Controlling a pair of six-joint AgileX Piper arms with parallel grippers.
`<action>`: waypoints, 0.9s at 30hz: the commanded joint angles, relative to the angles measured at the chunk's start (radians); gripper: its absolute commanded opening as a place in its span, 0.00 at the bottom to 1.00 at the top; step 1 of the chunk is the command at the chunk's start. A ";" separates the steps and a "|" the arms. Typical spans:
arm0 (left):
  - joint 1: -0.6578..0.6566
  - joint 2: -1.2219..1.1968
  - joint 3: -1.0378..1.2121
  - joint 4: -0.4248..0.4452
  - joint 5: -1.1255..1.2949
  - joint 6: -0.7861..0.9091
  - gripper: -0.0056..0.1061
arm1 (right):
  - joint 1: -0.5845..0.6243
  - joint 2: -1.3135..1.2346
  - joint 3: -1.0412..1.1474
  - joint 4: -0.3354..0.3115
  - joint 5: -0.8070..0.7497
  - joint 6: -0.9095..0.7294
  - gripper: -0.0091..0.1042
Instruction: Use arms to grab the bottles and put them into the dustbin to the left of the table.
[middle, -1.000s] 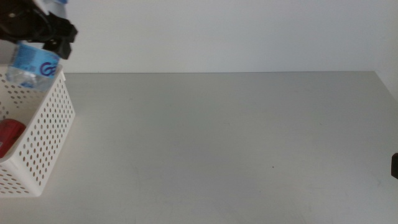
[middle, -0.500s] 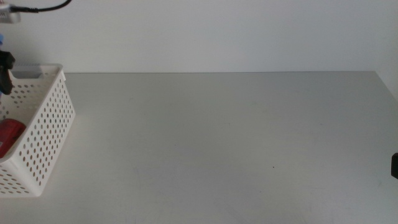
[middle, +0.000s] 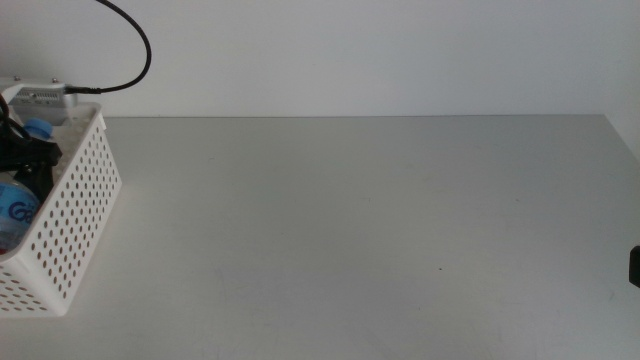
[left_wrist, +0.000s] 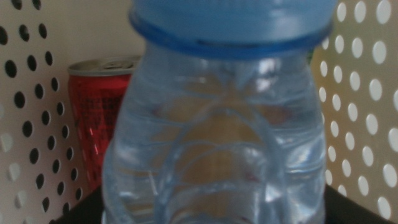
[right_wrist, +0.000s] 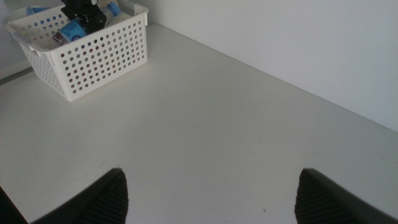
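I see the left gripper (middle: 25, 160) clamped on the water bottle (left_wrist: 214, 118) inside the basket (middle: 75, 215), beside the red can (left_wrist: 99, 118); label unreadable. Right gripper (right_wrist: 208, 196) waits, spread wide.

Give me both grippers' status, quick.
Left gripper: down inside the dustbin, shut on the water bottle, beside the red can.
Right gripper: open, holding nothing, waiting above the table.

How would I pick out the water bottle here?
Find the white perforated dustbin at the table's left end. Inside it, the left gripper holds a clear water bottle with a blue cap; its neighbour is a red can.
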 joint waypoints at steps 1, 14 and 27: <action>0.004 -0.052 -0.037 -0.001 0.035 0.013 0.20 | -0.004 0.009 -0.037 0.005 -0.068 -0.012 0.91; -0.008 -0.052 -0.040 0.020 0.087 -0.004 0.89 | -0.004 0.009 -0.037 0.005 -0.068 -0.012 0.91; -0.105 -0.243 -0.032 0.009 0.069 -0.141 0.89 | -0.004 0.009 -0.037 0.005 -0.068 -0.012 0.91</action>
